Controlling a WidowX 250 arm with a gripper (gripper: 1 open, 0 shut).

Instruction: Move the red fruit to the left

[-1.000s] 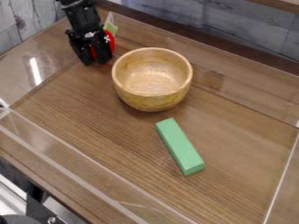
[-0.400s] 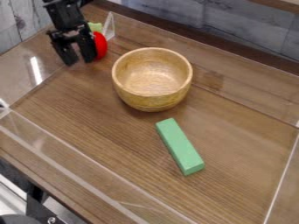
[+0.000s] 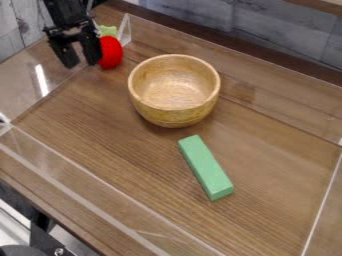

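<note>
Bright red, round and small, the red fruit (image 3: 112, 46) at the far left corner of the wooden table (image 3: 120, 150), just right of the gripper (image 3: 75, 50) and partly hidden behind its right finger. No clear long axis to so round a shape; a sliver of green at its top edge, too small to tell which way the stem points. Black gripper tilted down toward the tabletop, fingers spread apart with open space between them, nothing clamped; whether the right finger touches the fruit, impossible to tell. Near the fruit, to its right and a little closer to the camera, a round wooden bowl (image 3: 174, 88), upright, pale inside, holding nothing, clearly larger than the fruit and apart from it. Nearer the camera, well apart from the bowl, a flat green rectangular block (image 3: 206, 167) lying on the wood, long axis running diagonally from upper left to lower right. Clear plastic walls (image 3: 321, 215) around the table's edges, catching glare at the left. Grey plank backdrop (image 3: 241, 25) behind the table. No brand, label or readable writing on any of these things.
</note>
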